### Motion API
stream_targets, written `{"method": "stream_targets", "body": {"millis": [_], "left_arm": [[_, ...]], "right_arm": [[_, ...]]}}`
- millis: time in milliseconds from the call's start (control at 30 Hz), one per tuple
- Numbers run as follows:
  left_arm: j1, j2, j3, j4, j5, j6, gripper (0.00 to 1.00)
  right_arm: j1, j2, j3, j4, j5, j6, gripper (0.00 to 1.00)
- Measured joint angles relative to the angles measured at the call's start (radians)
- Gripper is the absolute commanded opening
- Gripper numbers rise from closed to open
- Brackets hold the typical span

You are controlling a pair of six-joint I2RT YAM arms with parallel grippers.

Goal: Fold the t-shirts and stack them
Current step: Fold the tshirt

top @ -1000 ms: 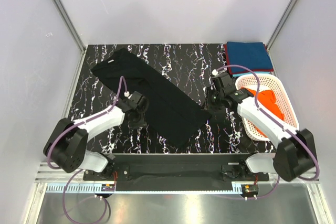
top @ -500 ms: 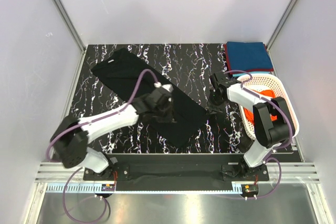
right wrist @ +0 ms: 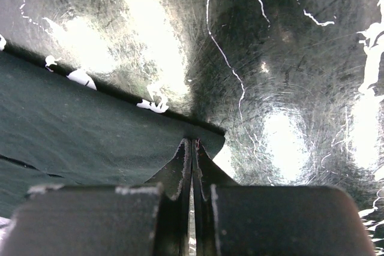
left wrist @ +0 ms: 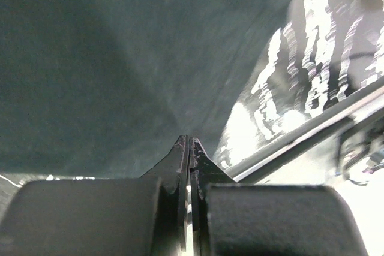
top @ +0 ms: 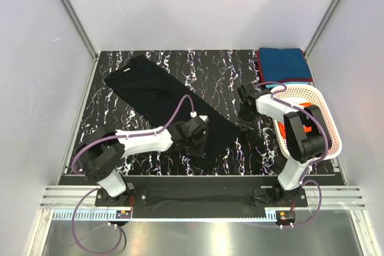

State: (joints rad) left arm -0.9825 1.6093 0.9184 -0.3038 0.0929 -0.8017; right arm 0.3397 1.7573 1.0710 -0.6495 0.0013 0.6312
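The black t-shirt (top: 162,103) lies flat and diagonal on the table, from far left to near centre. My left gripper (top: 200,141) is shut, its tips resting on the shirt's near end; in the left wrist view (left wrist: 189,142) dark fabric (left wrist: 120,58) fills most of the frame. My right gripper (top: 242,122) is shut at the shirt's right corner, and its tips (right wrist: 192,142) only touch the corner of the fabric (right wrist: 90,130). The teal-blue shirt (top: 285,64) lies folded at the far right on a dark red one (top: 259,67). The orange shirt (top: 312,118) is in the basket.
The white lattice basket (top: 333,133) stands at the right edge, close behind my right arm. The table is black marble-patterned (top: 216,70), with white walls on three sides. A metal rail (left wrist: 300,139) runs along the near table edge.
My left arm has swept right and nearer across the black shirt to its near end. My right arm has folded in and stays at the shirt's right corner.
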Motion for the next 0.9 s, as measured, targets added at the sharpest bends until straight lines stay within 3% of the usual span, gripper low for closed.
{"method": "stream_targets", "body": {"millis": [267,700,833,900], "left_arm": [[-0.087,0.025,-0.063,0.021,-0.035,-0.071,0.00],[-0.104,-0.003,-0.108,0.058,-0.078,-0.153,0.00],[-0.109,-0.048,-0.133,0.006,-0.108,-0.183,0.00],[-0.110,-0.079,-0.145,-0.049,-0.137,-0.195,0.00]], "right_arm": [[0.000,-0.013,-0.017,0.008,0.014,0.038,0.00],[0.000,-0.086,-0.068,-0.005,0.023,0.047,0.00],[0.000,-0.176,-0.065,-0.040,0.014,0.047,0.08],[0.000,-0.230,-0.050,-0.057,0.012,0.044,0.20]]}}
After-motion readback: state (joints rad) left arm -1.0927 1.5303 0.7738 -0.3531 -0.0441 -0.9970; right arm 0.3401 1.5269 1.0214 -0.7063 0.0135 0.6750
